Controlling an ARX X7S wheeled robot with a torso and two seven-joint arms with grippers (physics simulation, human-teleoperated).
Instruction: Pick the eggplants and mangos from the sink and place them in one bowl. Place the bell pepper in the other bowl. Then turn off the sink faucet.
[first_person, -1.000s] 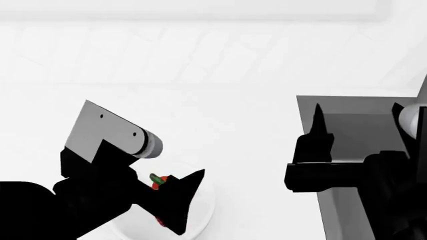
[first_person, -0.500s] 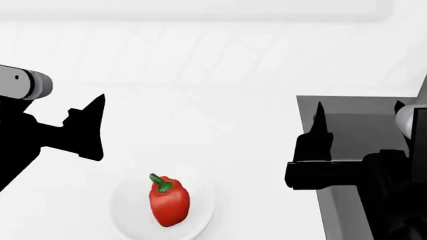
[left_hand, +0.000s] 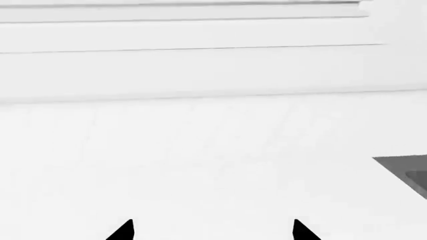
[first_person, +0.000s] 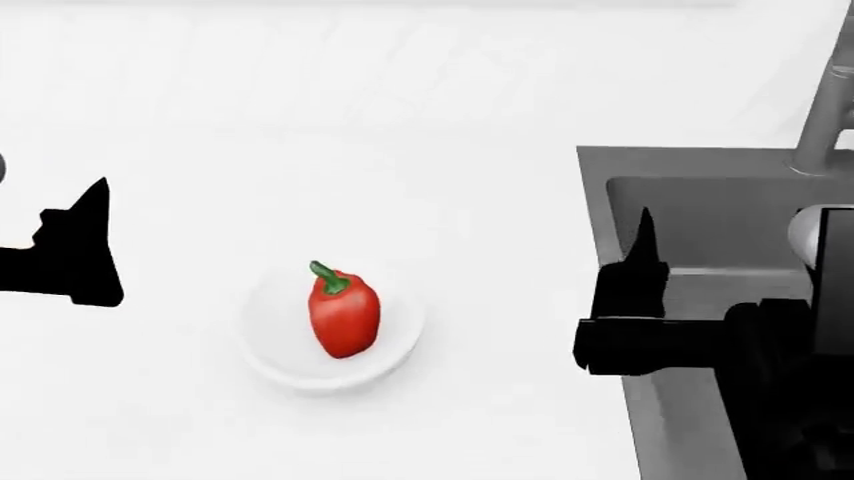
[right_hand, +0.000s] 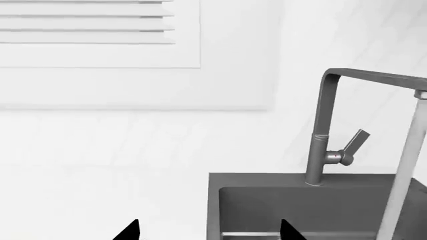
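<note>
The red bell pepper (first_person: 343, 312) is lying inside the white bowl (first_person: 400, 340) on the bench (first_person: 467, 220). Both the left end effector (left_hand: 212, 231) and the right end effector (right_hand: 208, 231) are standing wide, holding nothing. Farther, water is running from the sink faucet (right_hand: 320, 145) into the sink (right_hand: 267, 205).

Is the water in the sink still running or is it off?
Running. In the right wrist view a pale straight stream falls from the end of the faucet spout into the sink.

Red bell pepper (first_person: 344, 315) (green stem) in white bowl (first_person: 400, 345); dark-grey sink (first_person: 707, 215), silver faucet (right_hand: 320, 145).
</note>
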